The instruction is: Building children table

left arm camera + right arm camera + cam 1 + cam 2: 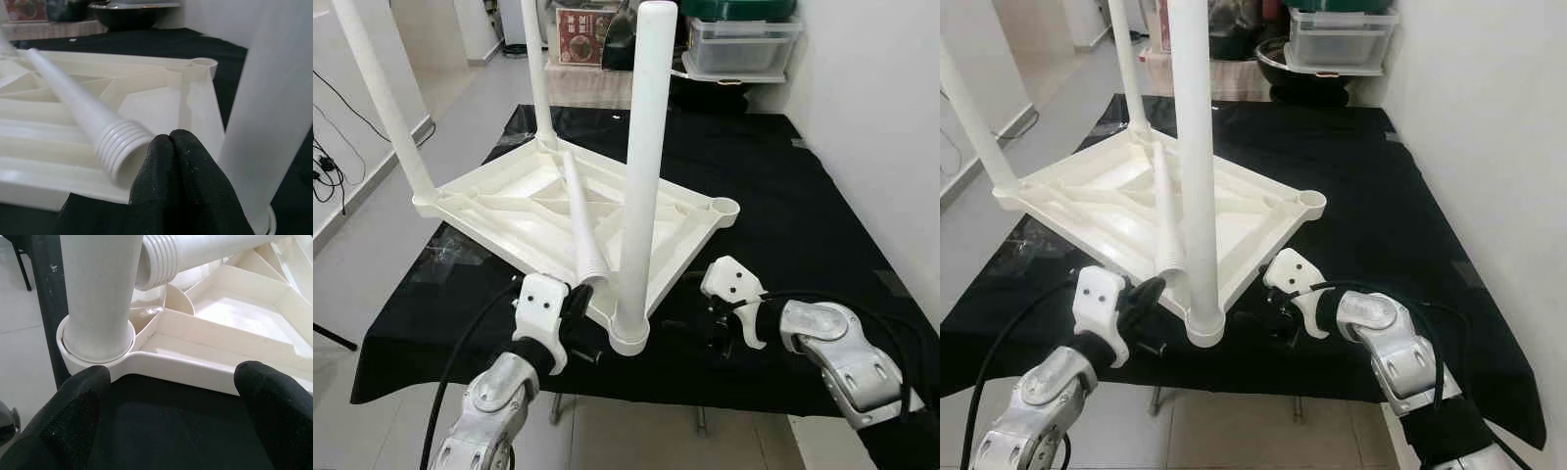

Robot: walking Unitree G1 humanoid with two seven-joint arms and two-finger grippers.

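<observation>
Just ahead of my clenched, empty left gripper (576,311) lies the loose leg (580,217), ribbed end nearest, long axis running away across the upturned tabletop (499,211) on the table (783,196); my right gripper (171,396) hovers released by the near corner.

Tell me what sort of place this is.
Probably a room in a home, used for storage: tiled floor, clear plastic storage bins stacked against the white wall, and an upside-down white plastic children's table on a black-clothed work table.
</observation>
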